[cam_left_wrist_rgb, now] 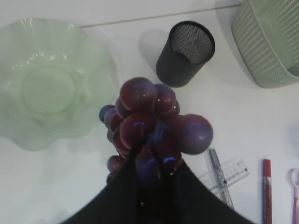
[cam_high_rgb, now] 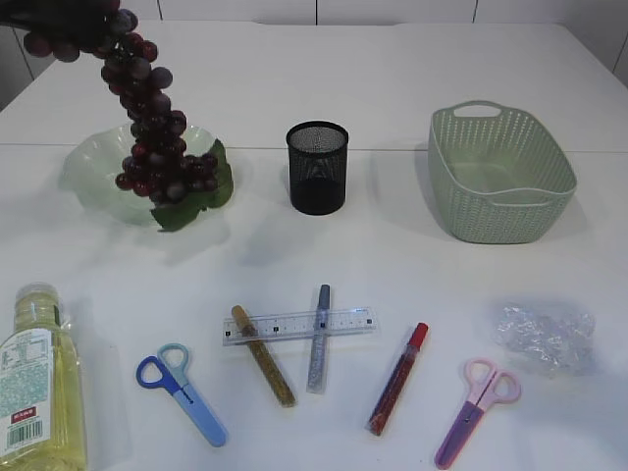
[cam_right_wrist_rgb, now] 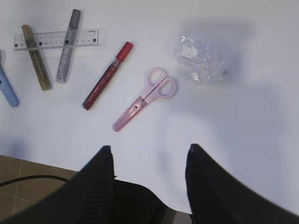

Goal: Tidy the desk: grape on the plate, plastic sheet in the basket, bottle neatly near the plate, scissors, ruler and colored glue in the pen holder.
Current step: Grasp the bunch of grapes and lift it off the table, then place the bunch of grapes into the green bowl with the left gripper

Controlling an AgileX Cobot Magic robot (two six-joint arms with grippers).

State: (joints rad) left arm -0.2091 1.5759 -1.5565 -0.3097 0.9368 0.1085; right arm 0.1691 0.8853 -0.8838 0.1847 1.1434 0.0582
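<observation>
Left claw [cam_left_wrist_rgb: 156, 179] gripping grape bunch [cam_left_wrist_rgb: 156, 121], green plate [cam_left_wrist_rgb: 49, 84] below

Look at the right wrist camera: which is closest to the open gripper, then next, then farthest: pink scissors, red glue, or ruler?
From the right gripper:
1. Pink scissors, just ahead, near the middle.
2. Red glue, further up and to the left.
3. Ruler, farthest, at the top left, lying over the gold and silver glue sticks.

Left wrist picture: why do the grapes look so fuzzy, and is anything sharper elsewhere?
Left wrist view: the grapes sit very near the lens, so they blur. Exterior view: ruler and scissors look crisp, with soft shadows. Right wrist view: the plastic sheet glints.
</observation>
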